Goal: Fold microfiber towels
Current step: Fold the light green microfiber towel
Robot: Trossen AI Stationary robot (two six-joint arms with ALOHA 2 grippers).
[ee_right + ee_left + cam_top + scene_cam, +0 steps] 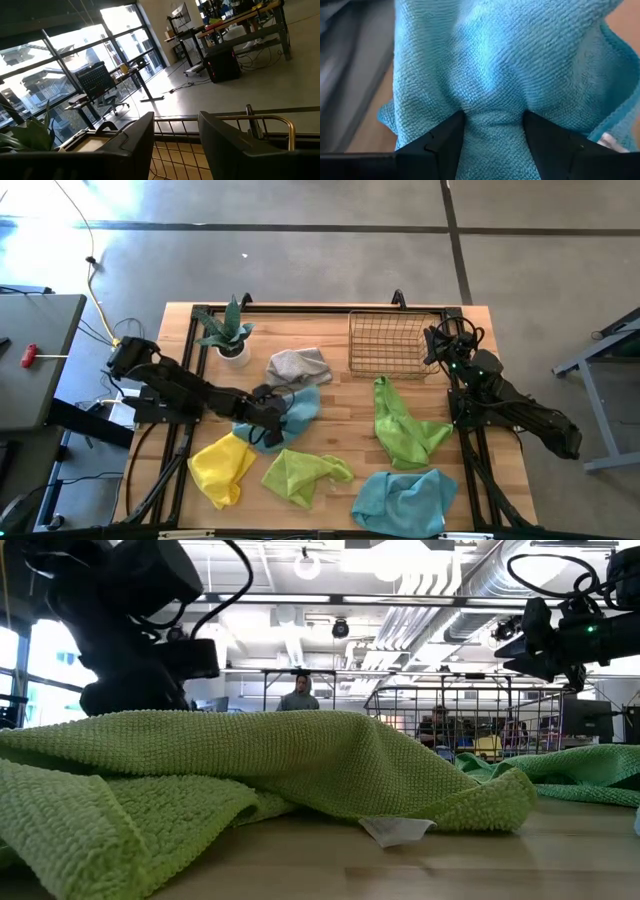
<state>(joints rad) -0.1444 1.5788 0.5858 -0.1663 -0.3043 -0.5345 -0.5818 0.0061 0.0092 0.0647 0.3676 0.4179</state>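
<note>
Left wrist view shows the light blue towel [510,65] bunched between the left gripper's [494,142] two dark fingers [445,145], which stand fairly wide apart with a ridge of the cloth pinched up between them. From above, that towel [298,408] lies left of centre on the wooden table [330,380], with the left gripper [268,412] low over the towel's middle. A grey towel [298,365] sits crumpled just beyond it, touching or nearly touching its far edge. Nearer the front edge lie a yellow towel [222,468] and a lime green towel [300,472], side by side. A second lime green towel [402,425] is heaped right of centre, and a second light blue towel [405,500] lies at the front right, just below it.

A wire basket [390,342] stands at the far right of the table, and a small potted plant [228,332] at the far left. The right gripper [440,345] hangs raised just beside the basket's right side; in its own wrist view its fingers [135,145] are parted with nothing between them, the basket rim [260,120] beyond. In the low view, green cloth [250,770] fills the foreground, and a person [300,692] stands far back in the room.
</note>
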